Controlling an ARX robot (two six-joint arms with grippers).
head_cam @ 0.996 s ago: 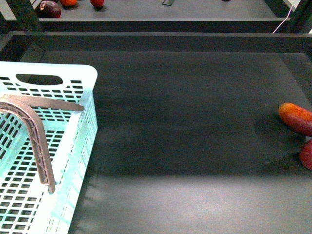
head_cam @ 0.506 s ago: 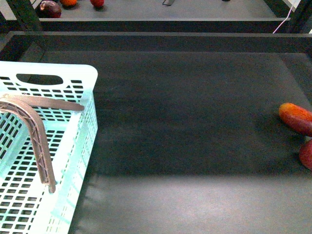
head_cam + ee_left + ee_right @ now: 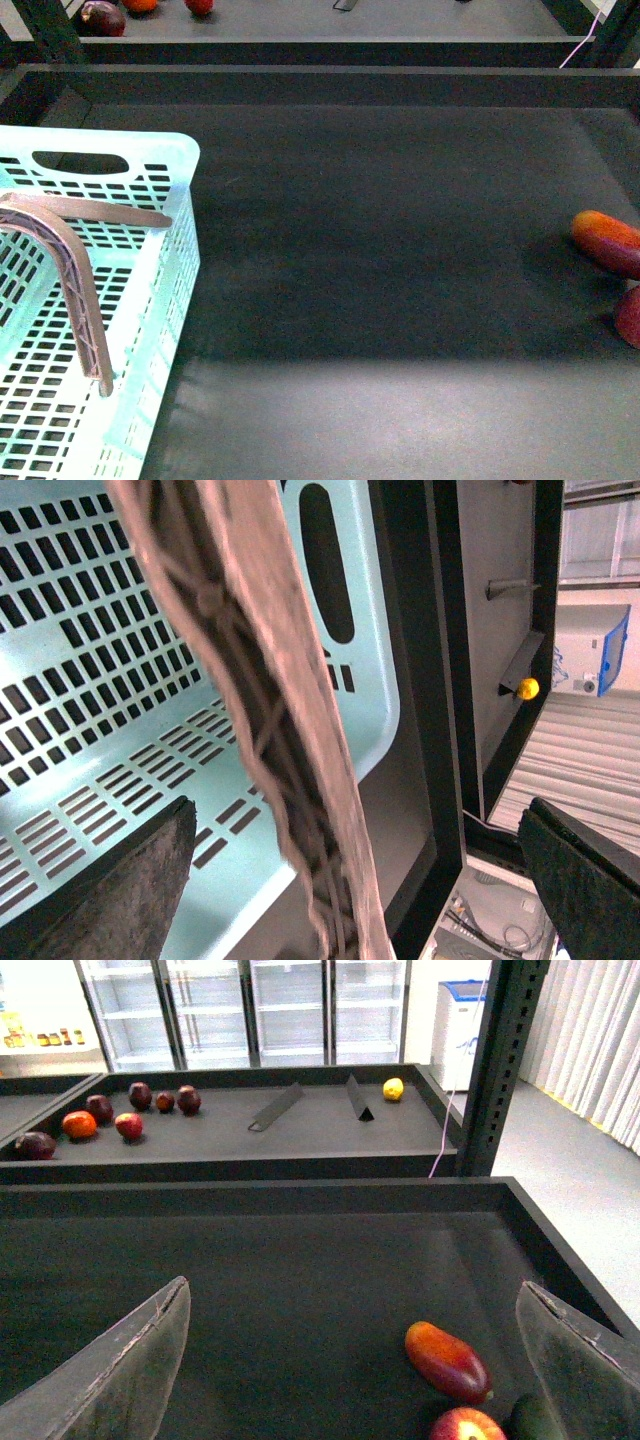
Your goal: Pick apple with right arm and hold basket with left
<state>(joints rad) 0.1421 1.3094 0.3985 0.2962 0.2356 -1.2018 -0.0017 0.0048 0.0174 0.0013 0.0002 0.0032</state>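
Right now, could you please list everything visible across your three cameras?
basket: one, light aqua, left side of the dark tray.
basket handle: one, brown lattice, arching over the basket.
apple: one, red with yellow, tray's right edge, next to the long fruit.
long fruit: one, orange-red, right side of the tray.
far fruit: several, red and dark, on the tray behind.
yellow fruit: one, same far tray.
left gripper: open, fingers either side of the basket handle.
right gripper: open, empty, above the tray.

basket (image 3: 182, 262) — aqua plastic, slotted, smooth | apple (image 3: 465, 1427) — glossy skin | table (image 3: 400, 250) matt dark
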